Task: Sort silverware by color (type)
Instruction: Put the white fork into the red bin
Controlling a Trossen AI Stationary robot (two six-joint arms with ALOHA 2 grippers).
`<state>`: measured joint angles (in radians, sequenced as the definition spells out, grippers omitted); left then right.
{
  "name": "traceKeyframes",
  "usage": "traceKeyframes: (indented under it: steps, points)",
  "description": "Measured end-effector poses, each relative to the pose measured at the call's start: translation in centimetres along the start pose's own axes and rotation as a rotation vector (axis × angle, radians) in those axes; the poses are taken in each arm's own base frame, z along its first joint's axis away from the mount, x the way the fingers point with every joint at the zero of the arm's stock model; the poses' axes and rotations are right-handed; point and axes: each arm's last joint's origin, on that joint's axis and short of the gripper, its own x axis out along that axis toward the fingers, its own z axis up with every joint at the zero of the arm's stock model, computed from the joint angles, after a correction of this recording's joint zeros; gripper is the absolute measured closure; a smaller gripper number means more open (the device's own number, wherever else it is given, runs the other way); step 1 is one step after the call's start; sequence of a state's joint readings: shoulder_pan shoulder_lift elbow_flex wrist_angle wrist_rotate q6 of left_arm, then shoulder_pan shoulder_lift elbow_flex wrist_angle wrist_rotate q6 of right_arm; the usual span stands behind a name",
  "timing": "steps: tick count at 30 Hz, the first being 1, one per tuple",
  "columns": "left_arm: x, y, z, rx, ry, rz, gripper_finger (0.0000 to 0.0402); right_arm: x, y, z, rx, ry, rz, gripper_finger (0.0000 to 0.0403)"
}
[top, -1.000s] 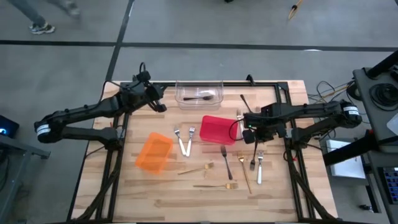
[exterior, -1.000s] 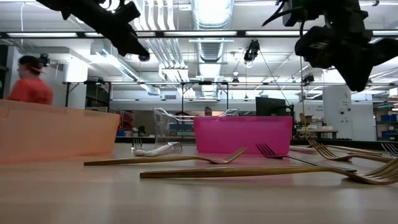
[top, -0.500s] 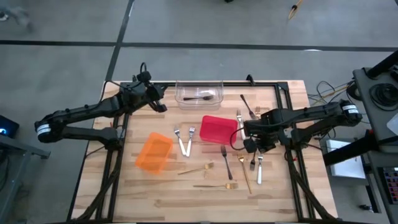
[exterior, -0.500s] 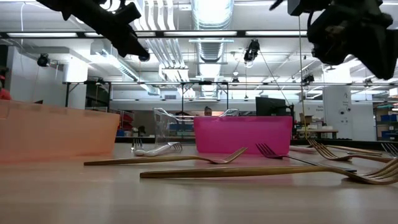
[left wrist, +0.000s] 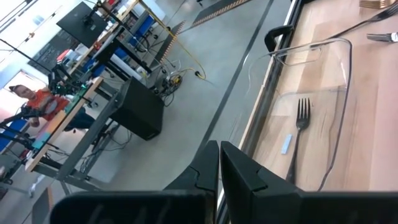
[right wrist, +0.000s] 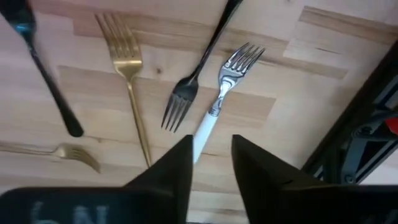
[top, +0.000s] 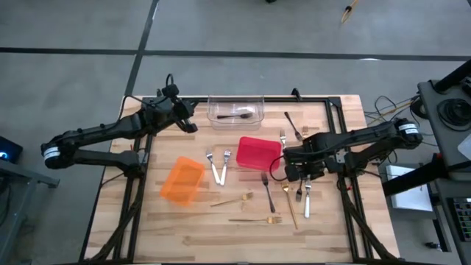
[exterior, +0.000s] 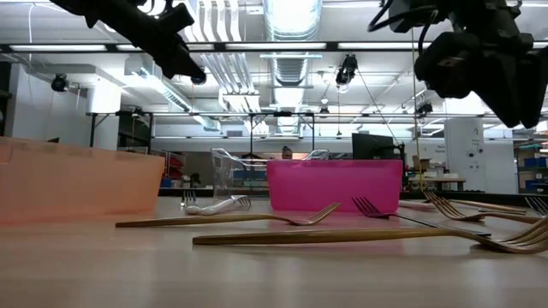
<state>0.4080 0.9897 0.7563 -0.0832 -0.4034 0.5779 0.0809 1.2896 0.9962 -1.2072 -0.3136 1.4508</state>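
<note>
Right gripper (top: 294, 174) hangs over the cluster of loose forks just beside the red bin (top: 257, 153), fingers (right wrist: 177, 163) parted by a narrow gap and nothing between them. Directly under it, seen from its wrist: a white-handled silver fork (right wrist: 221, 99), a black fork (right wrist: 186, 87) lying close beside it, a gold fork (right wrist: 127, 74) alongside. My judgement of the risk: these three lie so close that a descent on one could catch its neighbour, dragging two colours together or flicking a thin handle away; the narrow opening leaves little margin if the approach is off-centre. Right arm reaches in from the table's right edge, forearm roughly level, wrist pointing down at the wood. Left gripper (top: 190, 126) is closed and empty, parked high at the far left corner beside the clear bin (top: 235, 110), which holds one dark fork (left wrist: 301, 115). Further silverware lies unsorted: two silver forks (top: 218, 163) by the orange bin (top: 182, 180), more gold ones (top: 254, 219) nearer the front.
</note>
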Motion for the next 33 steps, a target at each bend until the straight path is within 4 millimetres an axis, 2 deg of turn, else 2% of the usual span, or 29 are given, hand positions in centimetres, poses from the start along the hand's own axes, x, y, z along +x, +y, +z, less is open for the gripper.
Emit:
traceKeyframes:
  steps: [6,12,17,20,28,33]
  points:
    - [0.0,0.0,0.0,0.001,0.000,0.000,0.0402,1.1,0.8,-0.1,-0.094,-0.004,-0.034,0.0236]
    - [0.0,0.0,0.0,0.002,0.002,-0.001,0.0402,2.5,1.1,-1.3,-0.182,-0.011,-0.052,0.0230]
    - [0.0,0.0,0.0,0.005,0.002,-0.001,0.0402,3.6,0.3,-2.4,-0.155,-0.026,0.021,0.0236]
    - [0.0,0.0,0.0,0.005,0.001,0.000,0.0402,4.7,-0.5,-2.5,-0.077,-0.023,0.028,0.0233]
    - [0.0,0.0,0.0,0.004,0.000,0.000,0.0402,7.2,-1.6,-2.5,-0.045,-0.027,0.011,0.0194]
    - [0.0,0.0,0.0,0.005,0.000,0.000,0.0402,8.3,-2.2,-2.0,-0.053,-0.088,0.009,0.0189]
